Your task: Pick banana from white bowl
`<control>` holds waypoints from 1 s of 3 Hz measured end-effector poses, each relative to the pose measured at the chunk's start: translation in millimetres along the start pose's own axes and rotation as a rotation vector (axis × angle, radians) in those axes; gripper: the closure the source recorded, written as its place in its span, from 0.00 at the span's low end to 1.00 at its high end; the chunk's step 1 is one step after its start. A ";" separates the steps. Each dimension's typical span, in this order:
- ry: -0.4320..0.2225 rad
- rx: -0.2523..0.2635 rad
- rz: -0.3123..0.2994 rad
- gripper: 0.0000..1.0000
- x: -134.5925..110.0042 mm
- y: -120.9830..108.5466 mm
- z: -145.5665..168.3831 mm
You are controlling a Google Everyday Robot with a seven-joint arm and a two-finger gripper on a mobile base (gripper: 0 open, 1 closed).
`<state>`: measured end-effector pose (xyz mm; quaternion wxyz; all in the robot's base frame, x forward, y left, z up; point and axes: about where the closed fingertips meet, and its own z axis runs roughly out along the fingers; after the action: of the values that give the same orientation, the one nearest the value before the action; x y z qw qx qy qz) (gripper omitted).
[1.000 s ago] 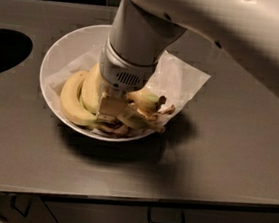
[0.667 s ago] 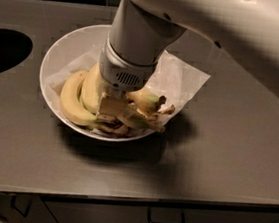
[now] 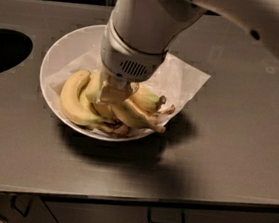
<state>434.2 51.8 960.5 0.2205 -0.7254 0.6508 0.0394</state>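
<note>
A large white bowl [image 3: 52, 56] stands on the grey counter, left of the middle. A bunch of yellow bananas [image 3: 75, 101] with brown-spotted ends lies in it on a sheet of white paper [image 3: 185, 83] that hangs over the bowl's right rim. My gripper [image 3: 114, 93] points down at a slant from the thick white wrist [image 3: 133, 57] and sits in the middle of the bunch, touching the bananas. The wrist hides the back of the bunch and part of the bowl.
A dark round opening [image 3: 0, 50] is cut into the counter at the far left. The grey counter [image 3: 236, 144] stretches right and forward of the bowl. Drawers with a handle [image 3: 166, 218] lie below its front edge. A dark tiled wall runs behind.
The gripper has risen a little at the banana bunch. The bananas, paper and bowl have not moved.
</note>
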 end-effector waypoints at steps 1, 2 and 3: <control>-0.016 0.060 -0.015 1.00 -8.2 0.1 -23.7; -0.039 0.122 -0.026 1.00 -14.6 1.9 -47.9; -0.092 0.182 -0.043 1.00 -18.1 2.3 -70.0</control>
<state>413.2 42.5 1029.0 0.3158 -0.7137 0.6251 0.0084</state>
